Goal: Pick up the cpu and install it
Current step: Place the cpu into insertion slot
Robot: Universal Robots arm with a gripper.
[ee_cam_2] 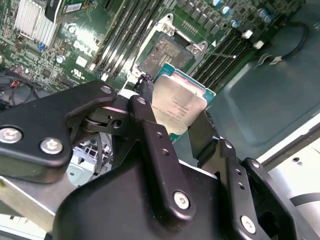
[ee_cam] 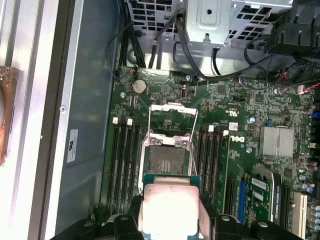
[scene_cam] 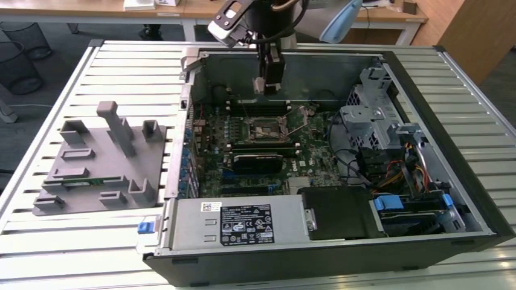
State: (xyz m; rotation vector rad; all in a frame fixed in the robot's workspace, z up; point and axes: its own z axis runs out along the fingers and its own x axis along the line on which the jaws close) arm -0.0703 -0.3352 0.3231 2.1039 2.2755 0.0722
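1. Open computer case (scene_cam: 322, 66) lying on the slatted table (scene_cam: 81, 241). Clock directions are read on the exterior view, with 12 o'clock at its far edge.
2. Parts holder (scene_cam: 96, 163) on the table, at 9 o'clock of the case, near its wall.
3. Motherboard (scene_cam: 241, 151) on the case floor, with the socket (scene_cam: 266, 128) near its centre.
4. Power supply (scene_cam: 238, 222) at 6 o'clock of the socket; drive cage (scene_cam: 367, 115) at 3 o'clock.
5. Gripper (scene_cam: 267, 84) above the board, at 12 o'clock of the socket. In the second wrist view its fingers clamp two opposite edges of the cpu (ee_cam_2: 180, 107).
6. In the first wrist view the cpu is held clear of the socket, not seated. Memory slots (ee_cam: 125, 165) flank the socket on two opposite sides.
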